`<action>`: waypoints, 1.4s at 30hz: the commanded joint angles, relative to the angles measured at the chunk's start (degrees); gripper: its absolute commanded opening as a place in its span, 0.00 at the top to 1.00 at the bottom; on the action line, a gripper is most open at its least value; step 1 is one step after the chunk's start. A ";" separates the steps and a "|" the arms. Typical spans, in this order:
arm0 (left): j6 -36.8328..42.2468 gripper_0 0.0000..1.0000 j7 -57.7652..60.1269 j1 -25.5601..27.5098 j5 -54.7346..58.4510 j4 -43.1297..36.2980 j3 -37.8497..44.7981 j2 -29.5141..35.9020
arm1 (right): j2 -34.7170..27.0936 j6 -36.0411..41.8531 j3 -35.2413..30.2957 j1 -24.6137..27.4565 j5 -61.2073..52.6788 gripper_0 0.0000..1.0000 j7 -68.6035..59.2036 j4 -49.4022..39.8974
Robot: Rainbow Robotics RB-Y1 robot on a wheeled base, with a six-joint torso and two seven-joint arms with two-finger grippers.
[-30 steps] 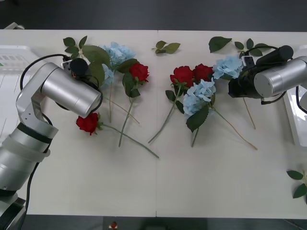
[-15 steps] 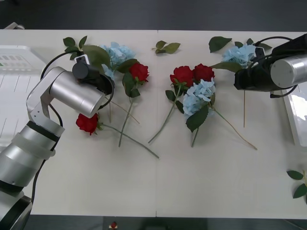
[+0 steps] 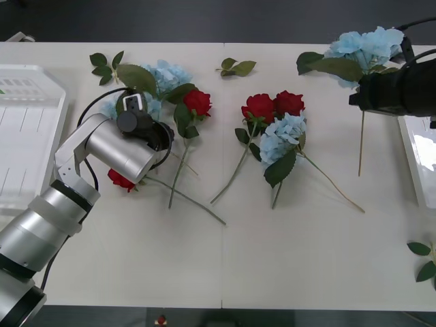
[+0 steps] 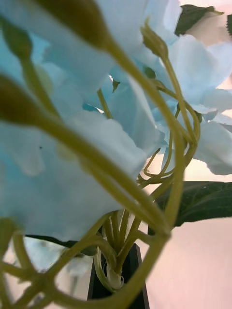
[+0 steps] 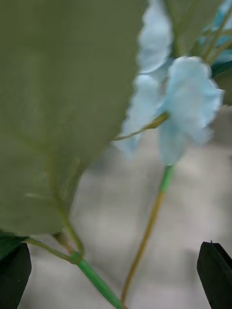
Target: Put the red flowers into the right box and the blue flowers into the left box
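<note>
Right pincer (image 3: 364,92) raised blue flower (image 3: 368,46); stem (image 4: 113,273) pinched.

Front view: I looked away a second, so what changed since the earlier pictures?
The right tool lifted a blue flower off the table toward the far right. The left tool, open, moved in among the left flowers. Middle flowers and both boxes stayed.

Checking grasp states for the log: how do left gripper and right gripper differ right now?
The left gripper is open, black fingers apart around a blue flower stem low at the table; the right gripper is shut on a blue flower, lifted beside the right box. The left holds nothing; the right's flower hangs with its stem clear of the table. Both are at blue flowers, not red ones.
</note>
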 commanded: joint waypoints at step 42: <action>32.52 1.00 -10.72 -1.08 23.69 -27.43 11.02 14.25 | 16.88 1.91 -31.74 35.44 -34.49 1.00 51.24 -32.50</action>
